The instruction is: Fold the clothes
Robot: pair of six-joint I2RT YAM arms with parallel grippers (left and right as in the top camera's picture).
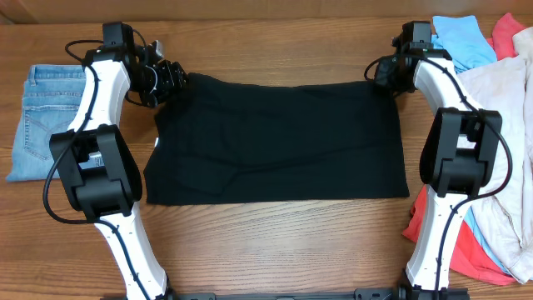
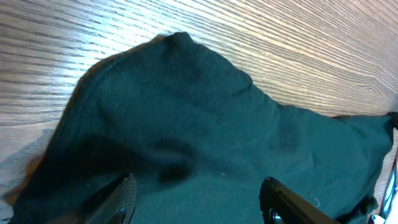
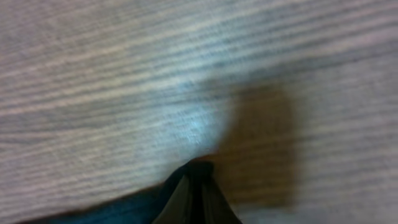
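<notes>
The black T-shirt point(image 1: 275, 142) lies flat on the wooden table as a wide rectangle. My left gripper point(image 1: 171, 79) is at its far left corner. In the left wrist view the left gripper point(image 2: 196, 190) is open, fingers spread over the dark cloth point(image 2: 186, 112), whose corner bunches up ahead of them. My right gripper point(image 1: 381, 73) is at the shirt's far right corner. In the right wrist view the right gripper point(image 3: 198, 177) is shut, with a tip of black cloth point(image 3: 124, 208) pinched between its fingers just above the table.
Folded light blue jeans point(image 1: 42, 121) lie at the left edge. At the right is a pile of loose clothes: a cream one point(image 1: 508, 108), a light blue one point(image 1: 462, 37) and coral ones point(image 1: 510, 32), reaching to the front right point(image 1: 466, 250).
</notes>
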